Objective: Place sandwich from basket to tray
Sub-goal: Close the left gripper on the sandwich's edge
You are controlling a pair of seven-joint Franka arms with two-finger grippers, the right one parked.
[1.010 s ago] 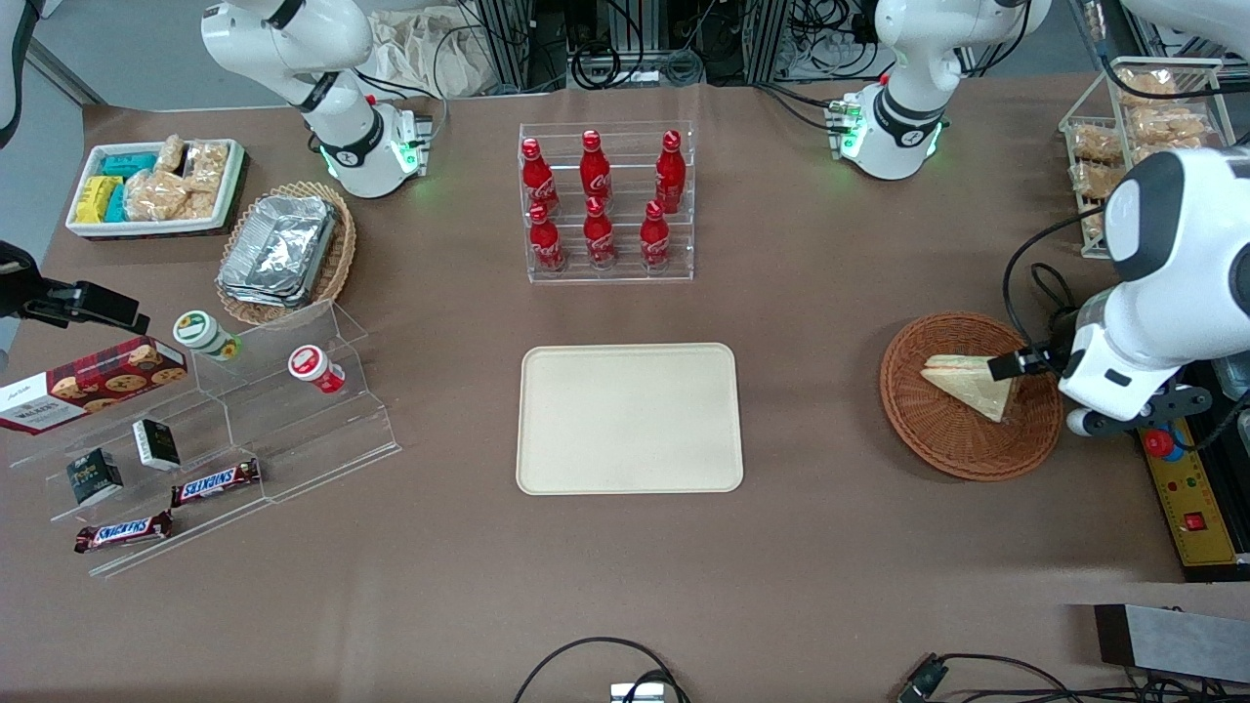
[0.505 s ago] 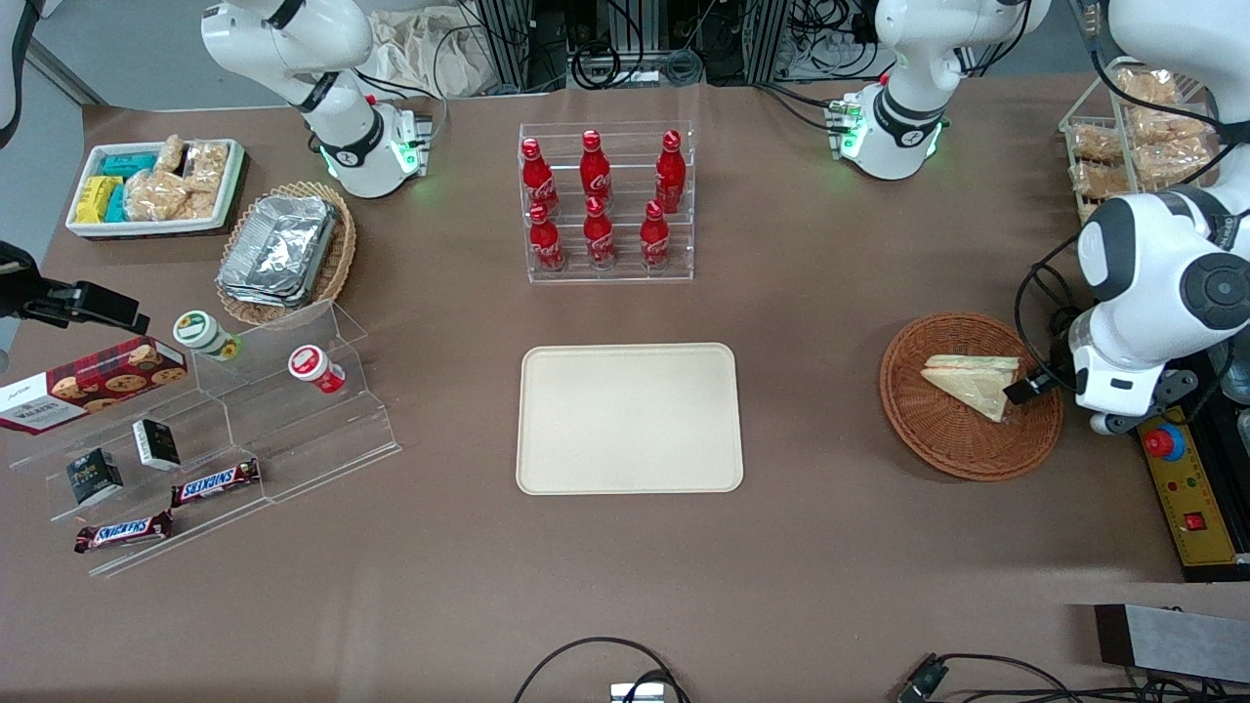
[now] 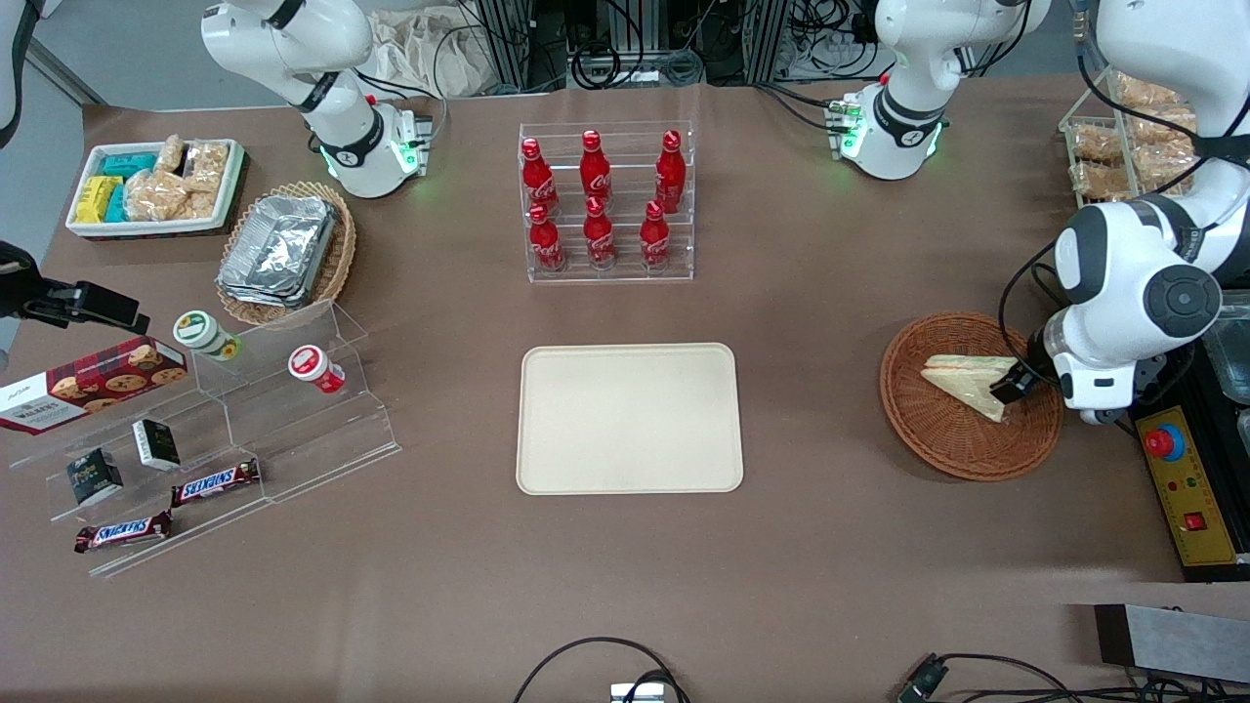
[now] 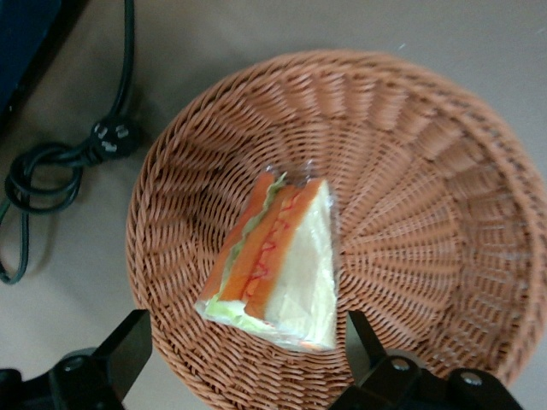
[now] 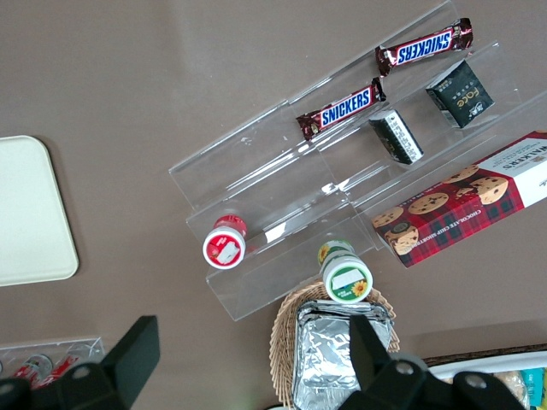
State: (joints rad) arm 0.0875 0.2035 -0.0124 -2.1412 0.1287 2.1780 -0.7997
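Observation:
The sandwich (image 3: 962, 382), a wrapped triangular wedge, lies in the reddish-brown wicker basket (image 3: 928, 439) toward the working arm's end of the table. In the left wrist view the sandwich (image 4: 278, 256) shows pale bread with orange and green filling, resting on the basket (image 4: 427, 213) floor. My gripper (image 3: 1014, 382) hovers over the basket's edge beside the sandwich's wide end. It (image 4: 248, 359) is open, its two dark fingers (image 4: 128, 350) straddling the sandwich's end from above without touching it. The cream tray (image 3: 630, 418) sits at the table's middle with nothing on it.
A yellow control box with a red button (image 3: 1160, 442) lies next to the basket. A black cable (image 4: 51, 162) lies on the table beside the basket. An acrylic rack of red bottles (image 3: 605, 200) stands farther from the camera than the tray.
The left arm's wrist has swung and turned, and the gripper has moved down and sideways over the sandwich's wide end. The sandwich and basket have not moved.

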